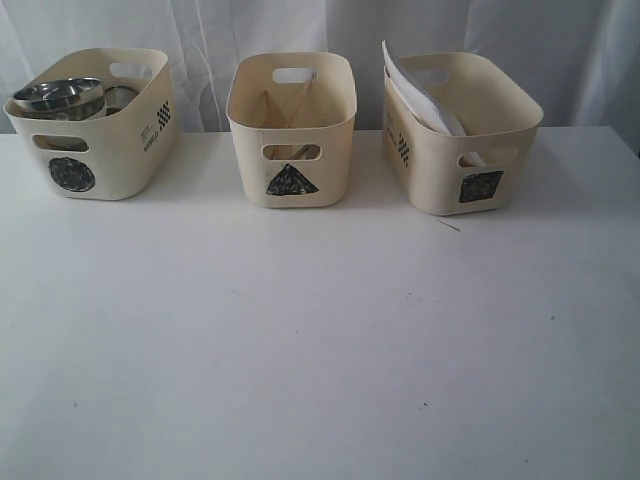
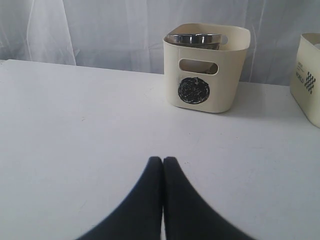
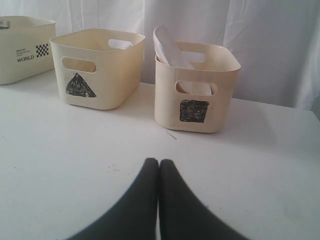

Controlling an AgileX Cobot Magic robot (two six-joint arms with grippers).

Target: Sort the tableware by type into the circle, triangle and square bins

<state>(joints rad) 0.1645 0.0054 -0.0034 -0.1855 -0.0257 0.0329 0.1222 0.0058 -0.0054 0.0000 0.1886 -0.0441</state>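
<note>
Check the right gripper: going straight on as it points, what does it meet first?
Likely the square bin, at its corner nearest the triangle bin. The shut right gripper lines up about with that corner, so it might slip into the gap between bins instead.

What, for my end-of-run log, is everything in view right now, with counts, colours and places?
cream plastic bin marked with a black circle: one, cream, left on the table
shiny steel vessels: at least two, silver, inside the circle bin; the exact count is hidden
cream plastic bin marked with a black triangle: one, cream, middle
thin wooden chopsticks: two, light wood, leaning inside the triangle bin
cream plastic bin marked with a black square: one, cream, right
large white plate: one, white, tilted in the square bin, sticking above its rim
white table: one, white
white curtain: white, behind
left gripper: black, shut, empty
right gripper: black, shut, empty
</note>
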